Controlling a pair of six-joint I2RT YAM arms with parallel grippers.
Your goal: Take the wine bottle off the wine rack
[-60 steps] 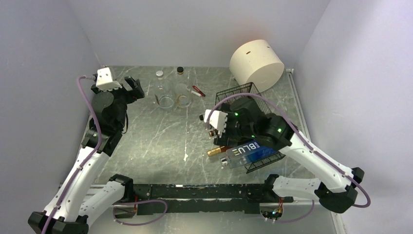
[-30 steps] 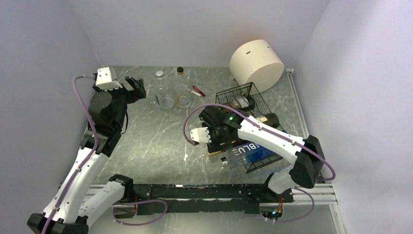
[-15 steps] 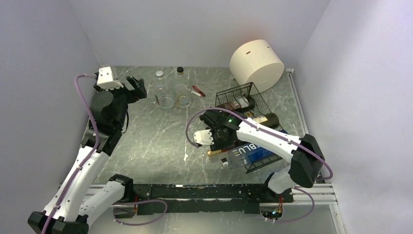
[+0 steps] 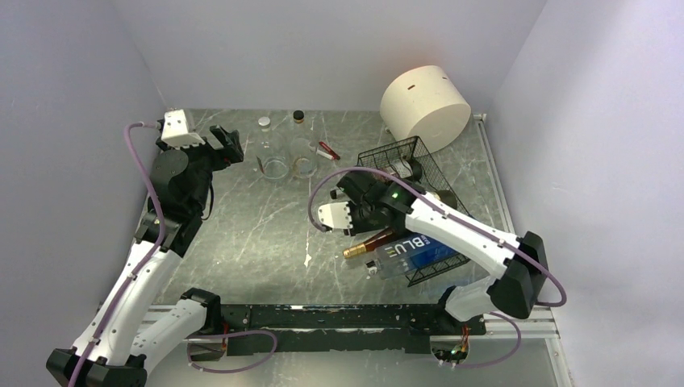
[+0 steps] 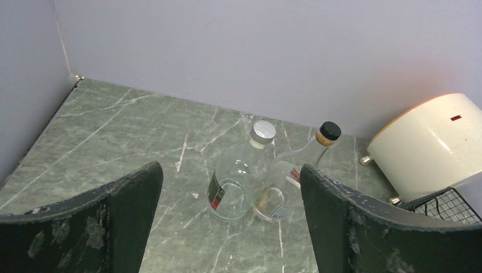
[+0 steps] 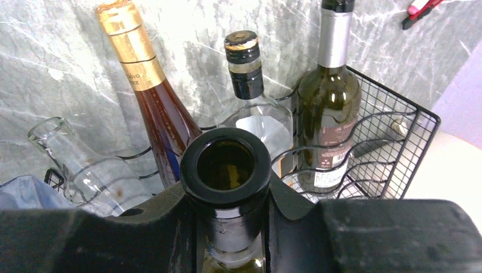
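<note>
The black wire wine rack (image 4: 406,152) lies at the right of the table and holds several bottles. In the right wrist view a dark wine bottle (image 6: 225,162) with an open, black-rimmed mouth points at the camera. My right gripper (image 6: 227,190) is shut on its neck, a finger pressed against each side. Seen from the top, the right gripper (image 4: 364,216) sits at the rack's left end and hides that bottle. My left gripper (image 5: 230,222) hangs open and empty at the far left, well away from the rack.
A gold-foiled bottle (image 6: 149,96), a black-capped bottle (image 6: 250,94), a green bottle (image 6: 329,96) and a clear bottle (image 6: 79,165) lie in the rack (image 6: 392,133). A blue-labelled bottle (image 4: 411,251) lies at its near end. Two glass flasks (image 4: 276,155) and a cream cylinder (image 4: 425,107) stand behind.
My right gripper has come down and closed onto the bottle neck, uncovering more of the gold-foiled bottle. The left arm has stayed still.
</note>
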